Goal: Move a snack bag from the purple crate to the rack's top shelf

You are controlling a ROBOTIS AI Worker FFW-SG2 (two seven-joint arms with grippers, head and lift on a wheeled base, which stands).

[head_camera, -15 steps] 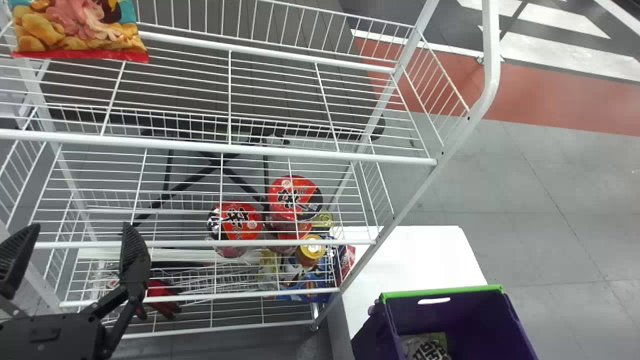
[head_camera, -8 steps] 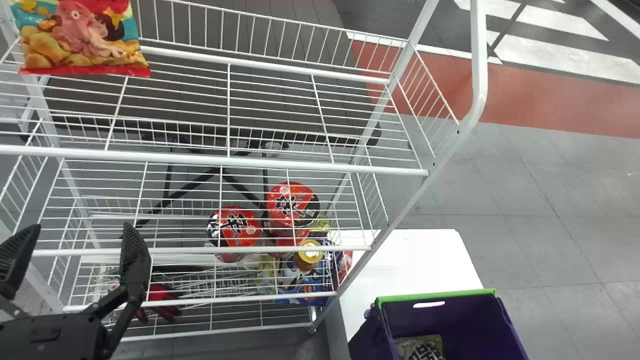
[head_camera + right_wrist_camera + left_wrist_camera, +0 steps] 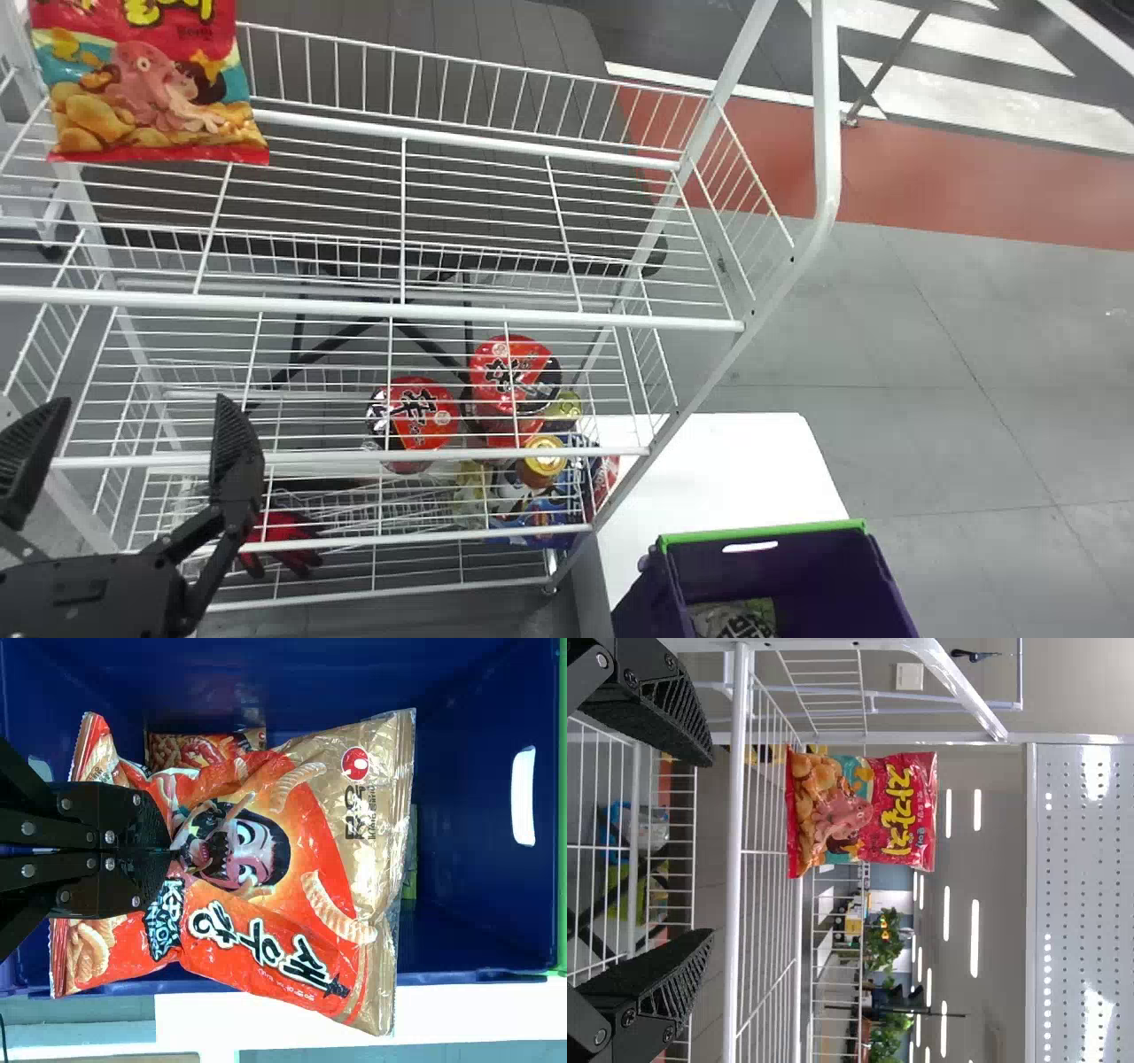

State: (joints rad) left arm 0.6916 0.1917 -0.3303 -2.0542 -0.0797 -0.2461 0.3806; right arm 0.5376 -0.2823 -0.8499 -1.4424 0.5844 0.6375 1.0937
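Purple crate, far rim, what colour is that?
The far rim is bright green, which shows best in the head view.

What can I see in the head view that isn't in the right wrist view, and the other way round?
Head view: the white wire rack, a red snack bag on its top shelf, red-lidded cups lower down, and the robot's left jaws, standing apart.

Right wrist view: the right jaws, closed on an orange-and-tan snack bag.

Both: the purple crate, with a handle hole in its wall.
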